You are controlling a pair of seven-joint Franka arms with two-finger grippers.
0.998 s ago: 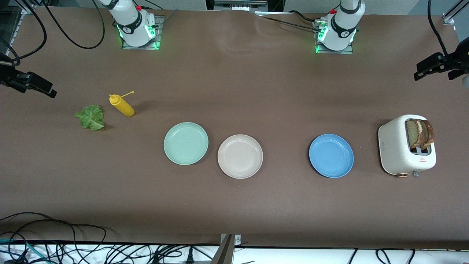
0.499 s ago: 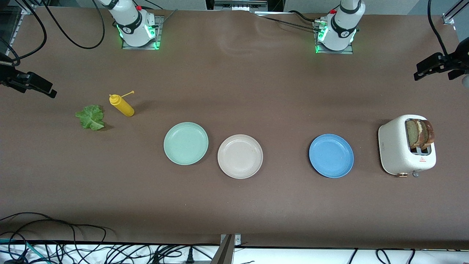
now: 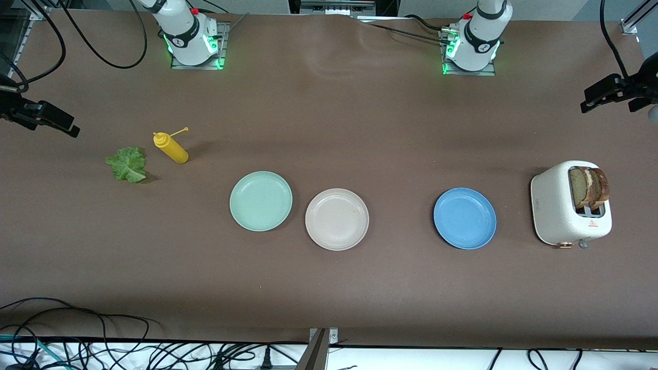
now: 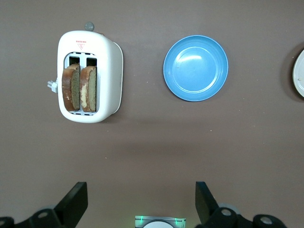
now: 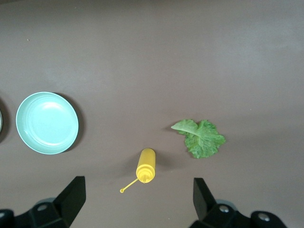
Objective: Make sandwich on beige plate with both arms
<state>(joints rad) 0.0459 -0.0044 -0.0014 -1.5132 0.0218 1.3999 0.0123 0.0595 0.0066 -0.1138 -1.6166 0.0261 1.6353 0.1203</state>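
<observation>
The beige plate (image 3: 336,219) lies bare in the middle of the table; its edge (image 4: 300,73) also shows in the left wrist view. Two brown bread slices (image 3: 591,187) (image 4: 80,88) stand in the white toaster (image 3: 558,210) (image 4: 109,71) at the left arm's end. A green lettuce leaf (image 3: 127,164) (image 5: 202,138) lies flat at the right arm's end. My left gripper (image 4: 141,204) hangs open and holds nothing, high over the table near its base. My right gripper (image 5: 137,202) is open too, high over the yellow bottle's side of the table. Both grippers show in the front view.
A mint-green plate (image 3: 260,201) (image 5: 47,122) lies beside the beige plate, toward the right arm's end. A blue plate (image 3: 464,218) (image 4: 195,68) lies between the beige plate and the toaster. A yellow squeeze bottle (image 3: 172,148) (image 5: 146,165) stands upright by the lettuce.
</observation>
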